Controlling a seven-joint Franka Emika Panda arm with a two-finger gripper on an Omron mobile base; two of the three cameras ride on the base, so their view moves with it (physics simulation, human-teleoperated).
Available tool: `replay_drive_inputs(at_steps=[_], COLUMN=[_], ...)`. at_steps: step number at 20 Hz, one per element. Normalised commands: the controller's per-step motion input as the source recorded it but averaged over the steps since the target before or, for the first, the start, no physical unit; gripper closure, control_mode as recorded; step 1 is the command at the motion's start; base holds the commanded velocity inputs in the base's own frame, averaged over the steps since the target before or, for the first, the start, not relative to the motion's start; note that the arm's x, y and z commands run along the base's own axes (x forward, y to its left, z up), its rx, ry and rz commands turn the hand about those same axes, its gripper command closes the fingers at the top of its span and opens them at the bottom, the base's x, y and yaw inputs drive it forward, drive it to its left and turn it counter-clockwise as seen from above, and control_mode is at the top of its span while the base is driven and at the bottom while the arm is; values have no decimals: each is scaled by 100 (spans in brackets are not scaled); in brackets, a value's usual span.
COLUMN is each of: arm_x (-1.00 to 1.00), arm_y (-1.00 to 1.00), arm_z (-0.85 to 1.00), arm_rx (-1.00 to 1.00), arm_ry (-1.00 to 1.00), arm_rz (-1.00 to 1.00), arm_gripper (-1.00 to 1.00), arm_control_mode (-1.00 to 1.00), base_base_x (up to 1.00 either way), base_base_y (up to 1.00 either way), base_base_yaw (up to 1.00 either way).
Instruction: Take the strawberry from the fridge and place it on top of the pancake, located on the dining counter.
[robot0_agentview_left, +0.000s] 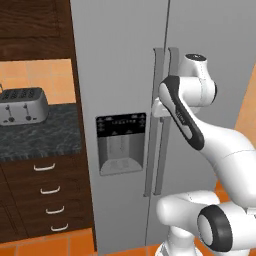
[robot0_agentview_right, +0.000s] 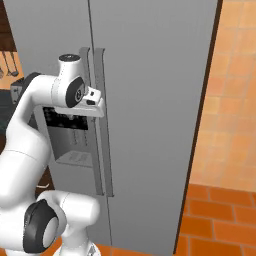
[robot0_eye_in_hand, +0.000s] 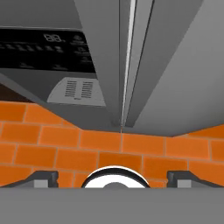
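Fridge (robot0_agentview_left: 125, 75): grey, two doors, both closed; paired vertical handles (robot0_agentview_left: 165, 120) at the centre seam; black-panelled dispenser (robot0_agentview_left: 121, 142) in left door. Strawberry: not visible, doors shut. Gripper (robot0_eye_in_hand: 113, 177): at the handles, about mid-height, pointing down along the seam; fingertips (robot0_eye_in_hand: 43, 178) spread wide, holding nothing. Toaster (robot0_agentview_left: 22, 105): on dark counter (robot0_agentview_left: 40, 135), left of fridge. Floor (robot0_agentview_right: 220, 220): orange tile

Orange tile floor (robot0_agentview_right: 220, 220) & wall (robot0_agentview_right: 232, 90); silver toaster (robot0_agentview_left: 22, 105) on dark marbled desk (robot0_agentview_left: 40, 135), rear edge; dark wood drawers (robot0_agentview_left: 47, 195) below.
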Motion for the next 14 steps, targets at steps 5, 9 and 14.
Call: replay_drive_inputs(at_steps=[5,9,14], arm_x=[0,0,0], arm_y=[0,0,0], arm_z=[0,0,0], arm_rx=[0,0,0], arm_ry=[0,0,0], arm_rz=[0,0,0], arm_gripper=[-100,-100,-100], arm_control_mode=[100,100,100], base_base_x=[-13,-35,-58], base_base_y=[-8,-16,0], base_base_yaw=[-3,-7,-6])
